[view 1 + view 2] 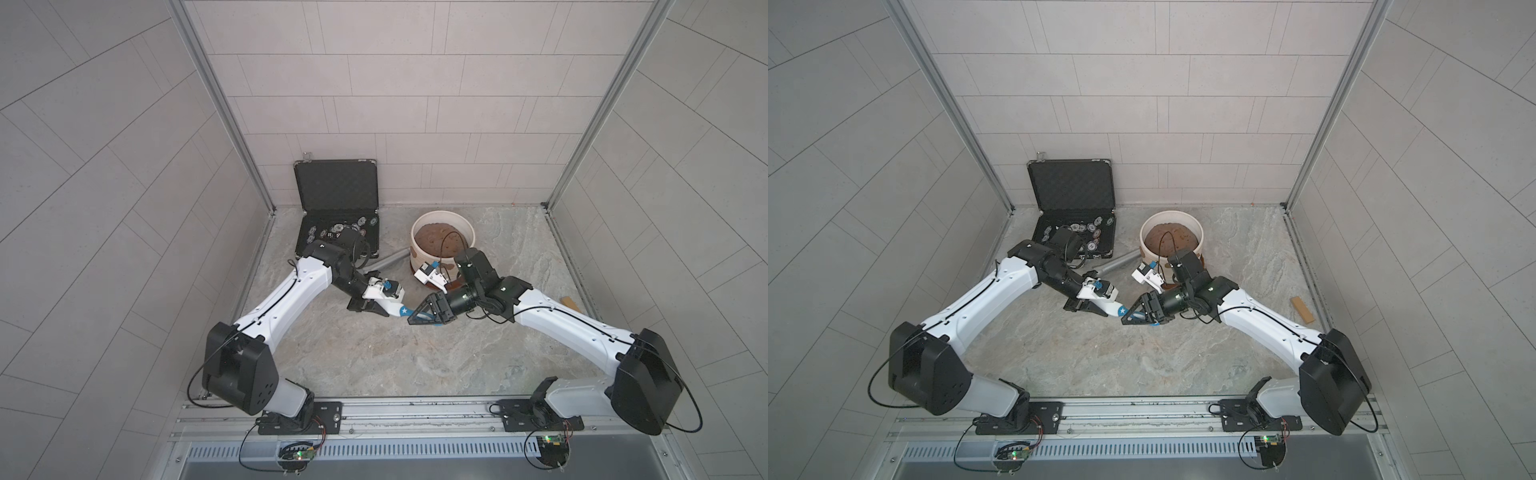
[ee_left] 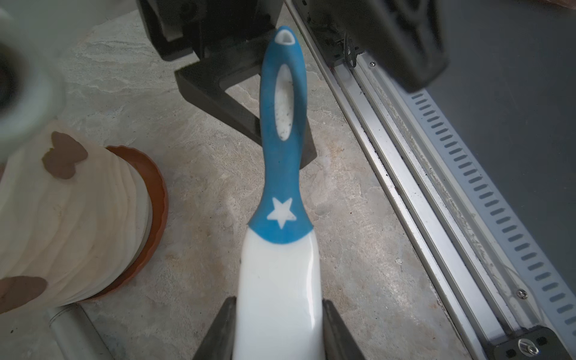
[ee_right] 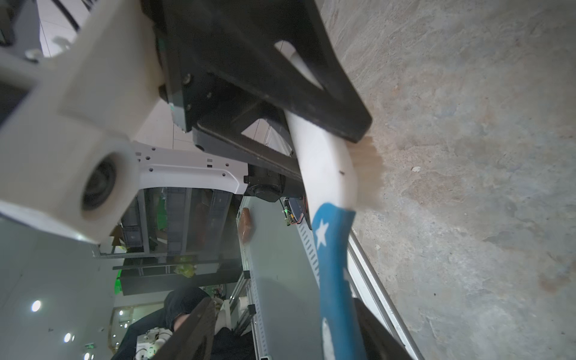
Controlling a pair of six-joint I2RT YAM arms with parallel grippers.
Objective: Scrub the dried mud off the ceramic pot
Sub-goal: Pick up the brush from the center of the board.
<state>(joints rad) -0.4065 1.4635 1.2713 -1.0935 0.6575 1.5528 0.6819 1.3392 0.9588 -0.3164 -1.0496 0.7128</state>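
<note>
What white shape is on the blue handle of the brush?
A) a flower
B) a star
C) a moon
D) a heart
B: the left wrist view shows a white star on the blue handle of the brush, right where the blue meets the white part that the left gripper is holding.

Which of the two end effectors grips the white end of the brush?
The left end effector: its jaws press both sides of the brush. The right end effector stands open around the blue handle.
</note>
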